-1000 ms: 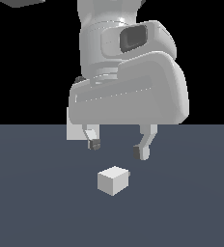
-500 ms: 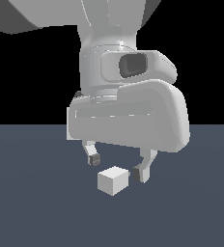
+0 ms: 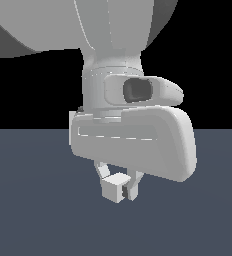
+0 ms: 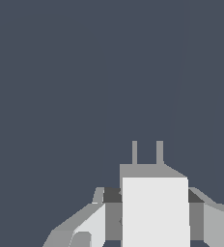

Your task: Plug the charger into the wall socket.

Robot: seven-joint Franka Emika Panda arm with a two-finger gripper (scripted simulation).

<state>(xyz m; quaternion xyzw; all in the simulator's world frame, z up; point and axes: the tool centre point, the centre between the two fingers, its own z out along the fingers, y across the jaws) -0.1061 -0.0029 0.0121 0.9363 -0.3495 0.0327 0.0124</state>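
The charger (image 3: 113, 190) is a small off-white cube on the dark grey-blue floor, low in the middle of the exterior view. My gripper (image 3: 119, 187) has come down over it, with one finger on each side, and is shut on it. In the wrist view the charger (image 4: 155, 212) fills the gap between the two dark pads (image 4: 112, 195), which touch its sides. Its two short prongs (image 4: 147, 152) stick out from one face, away from the hand. The wall socket is mostly hidden behind the hand in the exterior view, with only its pale left edge showing, and is out of view in the wrist view.
The flat dark grey-blue floor (image 3: 33, 200) stretches all around, with black background behind it. The arm's large white hand and wrist (image 3: 133, 145) fill the middle and top of the exterior view and hide what lies behind them.
The gripper has come down from above the charger to around it. The fingers, wide open a second ago, have closed onto the cube's sides.
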